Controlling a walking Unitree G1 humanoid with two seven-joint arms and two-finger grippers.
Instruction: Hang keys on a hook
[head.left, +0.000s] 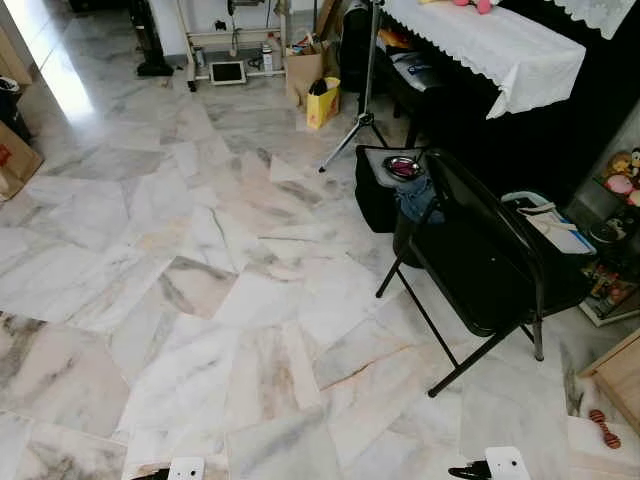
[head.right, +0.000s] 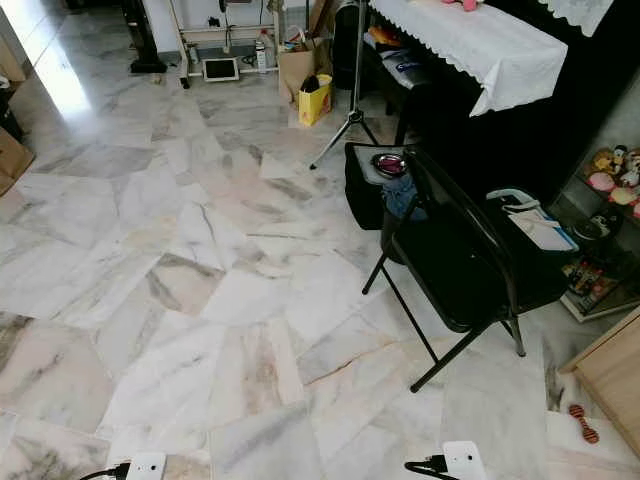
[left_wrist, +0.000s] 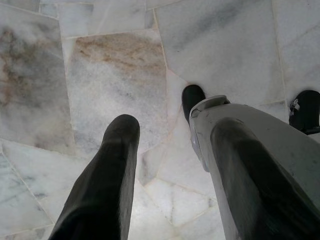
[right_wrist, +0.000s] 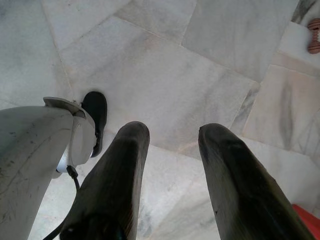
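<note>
Left eye view looks down on a polished marble floor (head.left: 200, 300) of irregular grey-veined slabs. Past it stands a black metal folding chair (head.left: 480, 260); behind the chair a small round bowl (head.left: 402, 166) rests on a dark stool. No writing is legible. Keys and hook cannot be made out. Left claw (left_wrist: 175, 135) and right claw (right_wrist: 172, 135) hang over the floor, fingers parted, holding nothing.

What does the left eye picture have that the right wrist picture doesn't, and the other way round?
Left eye view: a black folding chair, a yellow bag and a tripod. Right wrist view: the right gripper up close, fingers open, and the robot's black foot. Both: the marble floor and a small red toy.
</note>
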